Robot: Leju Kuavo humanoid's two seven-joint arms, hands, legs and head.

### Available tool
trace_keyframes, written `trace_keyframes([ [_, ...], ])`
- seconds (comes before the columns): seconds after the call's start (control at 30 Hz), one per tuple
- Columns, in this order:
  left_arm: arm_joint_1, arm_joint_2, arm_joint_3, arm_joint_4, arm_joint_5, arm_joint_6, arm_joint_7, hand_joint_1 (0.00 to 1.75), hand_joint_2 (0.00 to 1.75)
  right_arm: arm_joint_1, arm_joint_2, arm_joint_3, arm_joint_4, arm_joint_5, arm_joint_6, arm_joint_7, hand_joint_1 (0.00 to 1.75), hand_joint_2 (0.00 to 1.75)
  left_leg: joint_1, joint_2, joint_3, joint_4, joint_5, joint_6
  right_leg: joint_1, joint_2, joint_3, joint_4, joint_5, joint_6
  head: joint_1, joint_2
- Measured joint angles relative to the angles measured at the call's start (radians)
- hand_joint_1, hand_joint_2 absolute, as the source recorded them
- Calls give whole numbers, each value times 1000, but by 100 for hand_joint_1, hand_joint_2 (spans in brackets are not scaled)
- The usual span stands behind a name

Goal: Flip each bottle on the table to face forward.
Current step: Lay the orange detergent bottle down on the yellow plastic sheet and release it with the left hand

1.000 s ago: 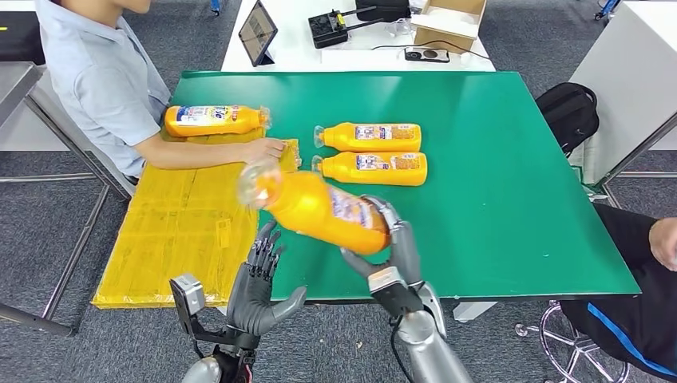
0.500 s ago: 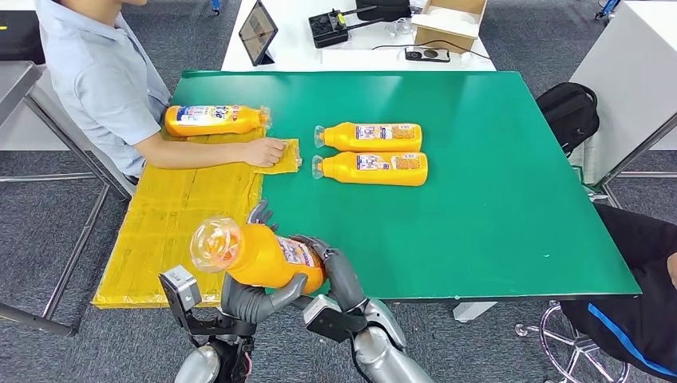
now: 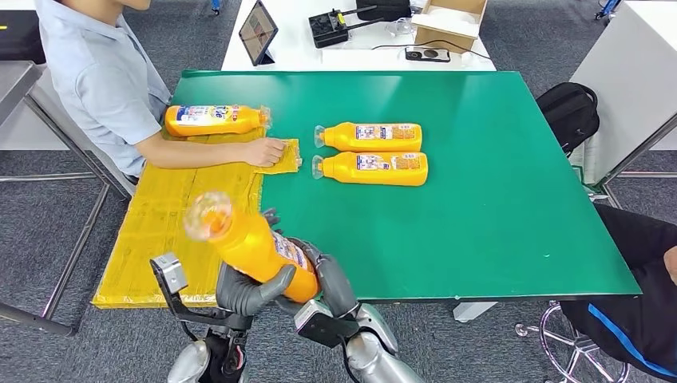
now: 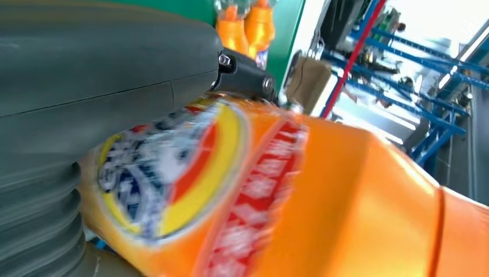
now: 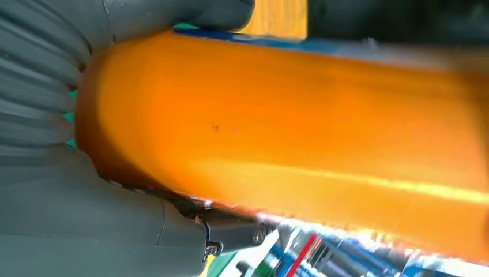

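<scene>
Both of my hands grip one orange bottle (image 3: 251,247) raised above the table's near left corner, its clear cap end (image 3: 207,215) tilted up and to the left. My left hand (image 3: 243,291) wraps its lower side and my right hand (image 3: 331,283) cups its base. The left wrist view shows the bottle's label (image 4: 173,179) close up, and the right wrist view its plain orange side (image 5: 288,144). Two more orange bottles (image 3: 369,136) (image 3: 371,168) lie side by side mid-table, caps to the left. Another bottle (image 3: 214,120) lies at the far left by a seated person.
A person (image 3: 104,80) sits at the table's left, one hand (image 3: 267,150) resting on yellow cardboard (image 3: 172,231) that covers the left edge of the green table (image 3: 495,199). A second person's arm (image 3: 663,239) shows at the right. A white desk (image 3: 303,40) stands behind.
My right hand carried the bottle from over the table toward my body, and my left hand closed on it. Since half a second ago the cap end has tilted further upward.
</scene>
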Motion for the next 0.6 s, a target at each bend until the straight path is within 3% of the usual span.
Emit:
trace_keyframes([
  [0.07, -2, 3, 9, 0, 38, -34, 11, 175, 175, 0, -1, 7, 1, -10, 7, -5, 0, 0, 0, 0, 0, 0, 0, 0, 0, 0, 0, 0, 0, 0, 0, 0],
  [0.33, -6, 18, 35, 1, 122, -141, 19, 175, 175, 2, -2, 10, -15, -37, -10, -13, 0, 0, 0, 0, 0, 0, 0, 0, 0, 0, -1, 0, 0, 0, 0, 0],
  [0.6, -33, 16, 71, 9, 56, -73, 14, 175, 175, 42, -11, 13, -101, -67, -69, -13, 0, 0, 0, 0, 0, 0, 0, 0, 0, 0, -1, 0, 0, 0, 0, 0],
])
